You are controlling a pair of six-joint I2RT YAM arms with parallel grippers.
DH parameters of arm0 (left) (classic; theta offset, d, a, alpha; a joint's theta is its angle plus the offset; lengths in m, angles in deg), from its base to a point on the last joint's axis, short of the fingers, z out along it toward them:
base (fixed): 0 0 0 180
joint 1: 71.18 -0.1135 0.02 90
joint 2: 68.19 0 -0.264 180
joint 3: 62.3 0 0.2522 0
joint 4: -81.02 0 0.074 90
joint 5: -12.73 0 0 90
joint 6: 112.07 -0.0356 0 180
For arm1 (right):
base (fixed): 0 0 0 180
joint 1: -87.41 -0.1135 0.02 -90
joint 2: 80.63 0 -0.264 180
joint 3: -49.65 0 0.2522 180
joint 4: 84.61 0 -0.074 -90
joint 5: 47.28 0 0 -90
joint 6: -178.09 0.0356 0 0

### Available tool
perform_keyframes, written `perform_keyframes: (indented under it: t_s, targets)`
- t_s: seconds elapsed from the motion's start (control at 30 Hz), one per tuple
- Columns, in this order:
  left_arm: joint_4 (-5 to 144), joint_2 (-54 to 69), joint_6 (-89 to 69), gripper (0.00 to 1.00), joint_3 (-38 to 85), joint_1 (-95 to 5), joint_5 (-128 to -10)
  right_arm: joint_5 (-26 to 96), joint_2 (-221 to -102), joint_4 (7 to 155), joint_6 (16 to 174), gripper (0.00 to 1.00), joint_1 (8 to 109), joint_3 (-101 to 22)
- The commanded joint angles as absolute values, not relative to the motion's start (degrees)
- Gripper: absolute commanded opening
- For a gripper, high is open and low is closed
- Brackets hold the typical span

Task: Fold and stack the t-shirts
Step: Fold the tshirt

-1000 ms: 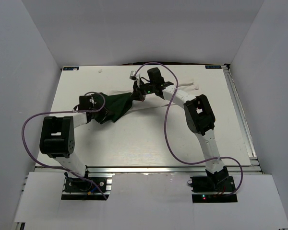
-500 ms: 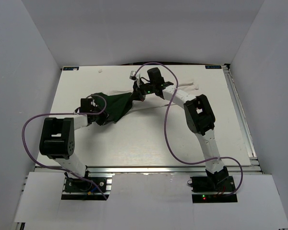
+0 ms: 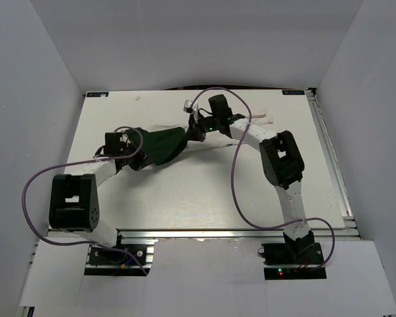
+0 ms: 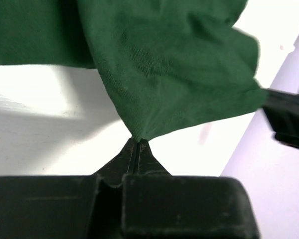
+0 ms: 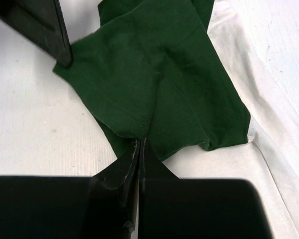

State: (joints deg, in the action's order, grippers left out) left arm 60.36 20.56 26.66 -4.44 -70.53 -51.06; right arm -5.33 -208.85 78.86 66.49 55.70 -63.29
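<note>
left gripper (image 4: 138, 142) newly closed on soft green-sleeved t-shirt (image 4: 179, 74), right gripper (image 5: 141, 143) pinching it too

A white table (image 3: 185, 191) carries the t-shirt (image 3: 160, 146) near the middle of its far edge. The dark green sleeve is bunched leftward and the white body spreads toward the far right corner.

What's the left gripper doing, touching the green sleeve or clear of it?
Touching. The left wrist view shows the left gripper closed on the green sleeve, the fabric pinched to a point between its fingertips.
</note>
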Motion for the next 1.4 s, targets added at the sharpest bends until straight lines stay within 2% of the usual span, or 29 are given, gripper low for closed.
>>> perform_keyframes:
  t_s: [0.0, 0.47, 0.73, 0.97, 1.07, 1.1, 1.27, 1.37]
  targets:
    - [60.4, 16.02, 27.5, 0.0, -4.24, -73.28, -49.94, -7.55, -205.61, 78.2, 62.44, 0.0, 55.94, -62.11]
    - [58.91, 18.73, 28.38, 0.0, 1.11, -77.24, -46.69, -9.66, -208.59, 66.43, 54.96, 0.0, 55.85, -68.35]
    - [60.93, 23.83, 29.61, 0.0, 6.29, -77.94, -42.91, -8.7, -213.16, 66.51, 60.58, 0.02, 55.77, -77.48]
    - [60.84, 29.19, 29.52, 0.0, 10.34, -78.12, -40.98, -7.11, -215.98, 68.53, 65.15, 0.06, 55.5, -80.48]
    - [60.84, 30.51, 29.52, 0.0, 11.4, -78.38, -40.71, -6.15, -216.15, 69.49, 65.94, 0.09, 55.42, -79.87]
    - [60.84, 30.86, 29.52, 0.0, 11.84, -78.47, -40.45, -5.36, -216.24, 69.76, 66.21, 0.14, 55.42, -79.78]
    - [61.28, 33.14, 30.14, 0.0, 13.07, -79.26, -40.36, -3.51, -216.16, 72.66, 68.57, 0.27, 55.59, -79.78]
    - [61.98, 34.81, 30.66, 0.0, 14.3, -79.7, -39.83, -3.42, -215.72, 74.24, 69.55, 0.32, 56.03, -79.78]
